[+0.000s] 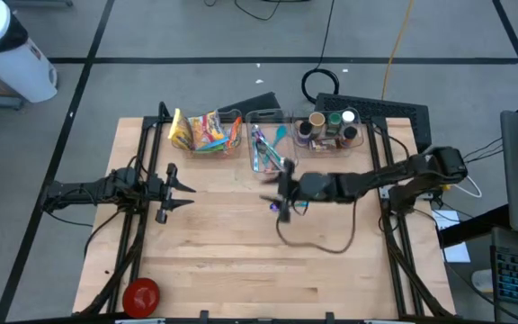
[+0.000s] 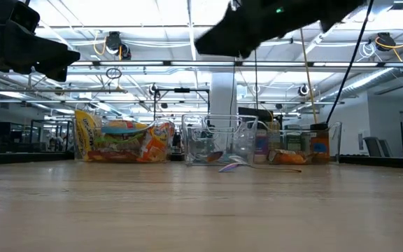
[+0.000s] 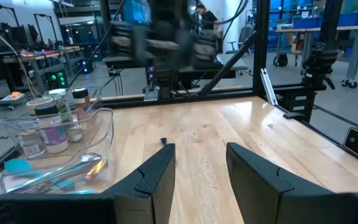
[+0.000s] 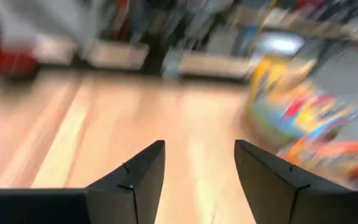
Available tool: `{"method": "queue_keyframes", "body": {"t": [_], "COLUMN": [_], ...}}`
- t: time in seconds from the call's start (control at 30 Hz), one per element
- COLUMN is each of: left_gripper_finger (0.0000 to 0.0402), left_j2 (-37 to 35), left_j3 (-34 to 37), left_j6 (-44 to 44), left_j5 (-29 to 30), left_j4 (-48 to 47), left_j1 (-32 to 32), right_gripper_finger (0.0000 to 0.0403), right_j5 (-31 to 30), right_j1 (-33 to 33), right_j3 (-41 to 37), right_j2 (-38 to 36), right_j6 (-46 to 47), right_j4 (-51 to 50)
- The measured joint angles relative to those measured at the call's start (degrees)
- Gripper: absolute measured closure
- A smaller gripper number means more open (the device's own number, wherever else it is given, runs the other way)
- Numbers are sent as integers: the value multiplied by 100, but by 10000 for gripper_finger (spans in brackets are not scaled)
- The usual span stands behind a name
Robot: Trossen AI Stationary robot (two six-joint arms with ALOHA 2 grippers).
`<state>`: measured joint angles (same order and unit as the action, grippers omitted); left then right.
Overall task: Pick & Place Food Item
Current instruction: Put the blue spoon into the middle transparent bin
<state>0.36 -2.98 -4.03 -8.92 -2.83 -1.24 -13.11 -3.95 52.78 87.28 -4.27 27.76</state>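
Colourful snack bags (image 1: pixel 203 131) lie in a clear bin at the table's far left; they also show in the low view (image 2: pixel 121 143) and the right wrist view (image 4: pixel 316 118). My right gripper (image 1: pixel 275 194) hangs open and empty above the table's middle, just in front of the utensil bin (image 1: pixel 268 148), its fingers (image 4: pixel 135 180) pointing toward the left. My left gripper (image 1: pixel 189 191) is open and empty above the table's left part; in its wrist view (image 3: pixel 201 168) it faces the right arm (image 3: pixel 160 37).
A clear bin with jars and bottles (image 1: pixel 331 129) stands at the far right, beside the utensil bin (image 2: pixel 215 143). A red round object (image 1: pixel 140 294) sits at the near left corner. A dark cable (image 1: pixel 322 241) loops above the wood from the right arm.
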Motion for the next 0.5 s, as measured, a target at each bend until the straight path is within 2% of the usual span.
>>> {"method": "queue_keyframes", "body": {"t": [0.07, 0.17, 0.3, 0.5], "left_gripper_finger": [249, 249, 249, 249], "left_j2": [0, 0, 0, 0], "left_j3": [0, 0, 0, 0], "left_j6": [0, 0, -2, 0], "left_j5": [2, 1, 1, -1], "left_j4": [-3, 2, -3, -2], "left_j1": [-1, -1, -1, 1], "right_gripper_finger": [214, 214, 219, 221], "right_j5": [-2, 97, 437, 439], "right_j1": [-251, -490, -501, -267], "right_j3": [275, 362, 62, -458], "right_j2": [-11, 63, 95, 101], "right_j6": [-42, 96, 696, 818], "right_j4": [-1153, -2195, -2473, -2451]}}
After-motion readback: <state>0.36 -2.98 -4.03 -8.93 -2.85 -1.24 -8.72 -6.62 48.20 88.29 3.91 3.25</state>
